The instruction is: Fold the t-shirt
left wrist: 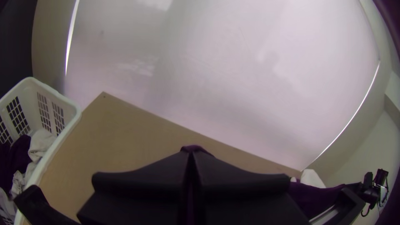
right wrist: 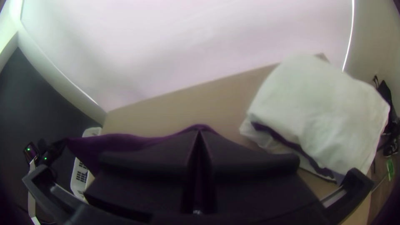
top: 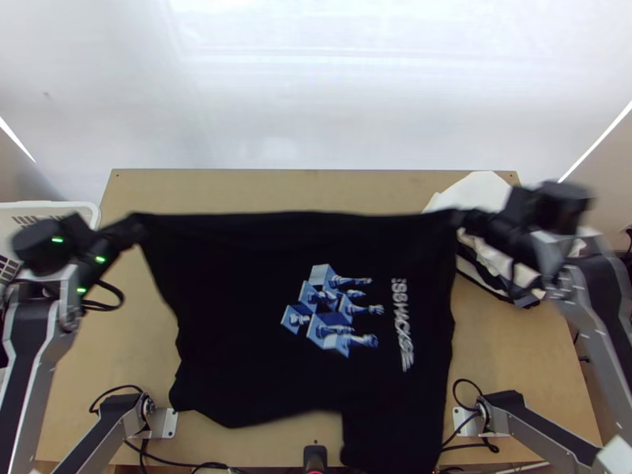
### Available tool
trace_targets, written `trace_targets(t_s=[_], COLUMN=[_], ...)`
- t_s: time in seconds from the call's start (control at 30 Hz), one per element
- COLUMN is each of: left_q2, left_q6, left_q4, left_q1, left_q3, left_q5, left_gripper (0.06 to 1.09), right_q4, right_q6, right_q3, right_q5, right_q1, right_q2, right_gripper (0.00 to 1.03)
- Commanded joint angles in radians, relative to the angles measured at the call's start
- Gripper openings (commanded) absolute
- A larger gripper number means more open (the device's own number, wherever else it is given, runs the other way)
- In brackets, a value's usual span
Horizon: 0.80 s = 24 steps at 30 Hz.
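Wooden table [top: 126, 332] sits below; my left claw [top: 139, 224] and right claw [top: 461, 216] pinch 2 spots on the t-shirt [top: 237, 332], held up over the table. I guess I'm straightening; next, lay it flat.

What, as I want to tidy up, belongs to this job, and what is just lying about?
In the job:
t-shirt, gripped at two spots
left gripper
right gripper

Lying about:
cloth pile
basket
clothes in it

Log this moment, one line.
left pincer: shut on t-shirt; right pincer: shut on t-shirt; t-shirt: stretched between them, print showing; cloth pile: far right
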Motion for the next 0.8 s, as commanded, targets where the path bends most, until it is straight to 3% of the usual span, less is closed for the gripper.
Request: trace_targets(t_s=[0.0, 0.23, 0.43, 0.77], left_q2=[0.126, 0.420, 0.684, 0.864], left_q6=[0.053, 0.033, 0.033, 0.031], left_q4=[0.212, 0.337, 0.351, 0.356], left_q1=[0.000, 0.047, 0.126, 0.098], left_q3=[-0.243, -0.081, 0.103, 0.243], left_q5=[0.032, 0.030, 0.030, 0.030], left_gripper=[0.09, 0.09, 0.09, 0.09], right_q4=[0.233, 0.322, 0.349, 0.349], right_q6=[0.007, -0.029, -0.031, -0.031], right_q3=[-0.356, -0.294, -0.180, 0.042], right_q5=[-0.030, -0.029, -0.030, -0.029], right_q1=[-0.023, -0.060, -0.082, -0.068], right_q2=[0.050, 0.196, 0.349, 0.605], right_gripper=[0.03, 0.03, 0.03, 0.03])
